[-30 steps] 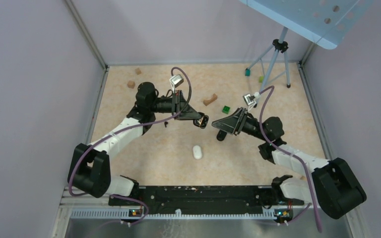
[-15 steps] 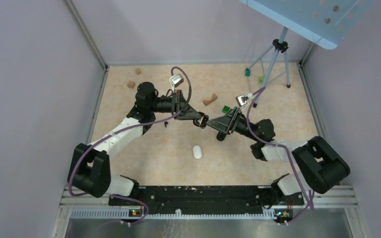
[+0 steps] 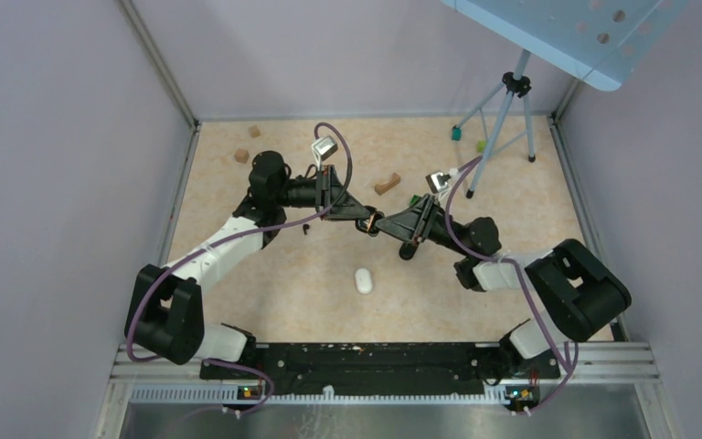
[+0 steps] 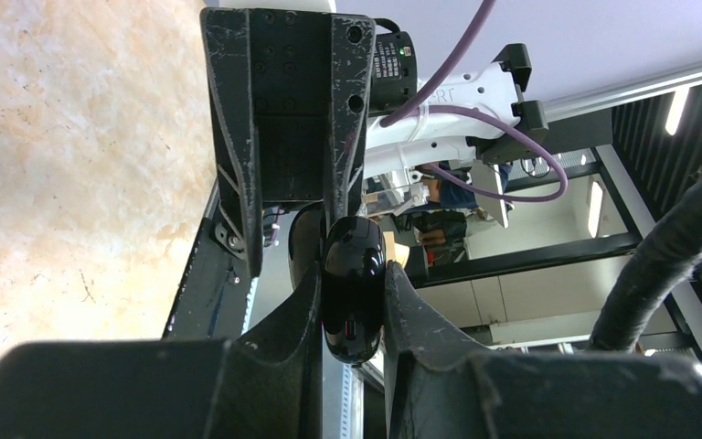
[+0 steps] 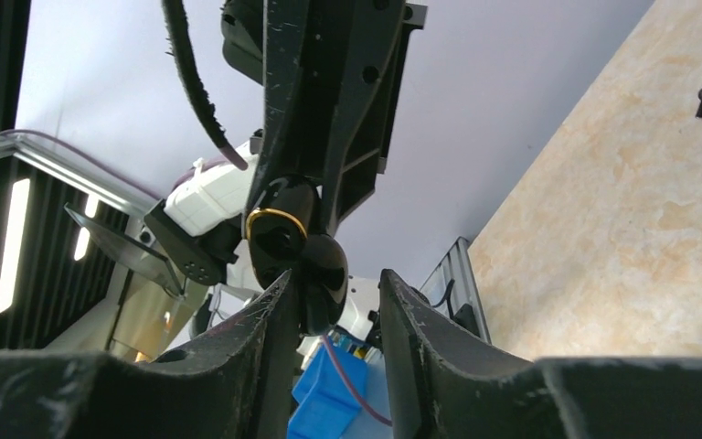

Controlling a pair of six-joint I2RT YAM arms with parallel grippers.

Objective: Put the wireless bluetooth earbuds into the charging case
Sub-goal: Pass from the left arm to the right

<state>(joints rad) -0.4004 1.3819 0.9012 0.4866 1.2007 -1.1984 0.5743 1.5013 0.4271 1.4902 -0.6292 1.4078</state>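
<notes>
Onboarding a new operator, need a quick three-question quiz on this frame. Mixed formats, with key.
1. Multiple choice: which claw clamps the black case? A) left B) right C) neither
2. True or false: a white oval lies on the table, touched by neither claw.
3. Fill in: the right claw has its jaws on either side of the case's free end, and they stand ___ (open/shut).

Key
1. A: the left claw pinches the case between its fingers.
2. True.
3. Open: a gap shows beside one finger.
</notes>
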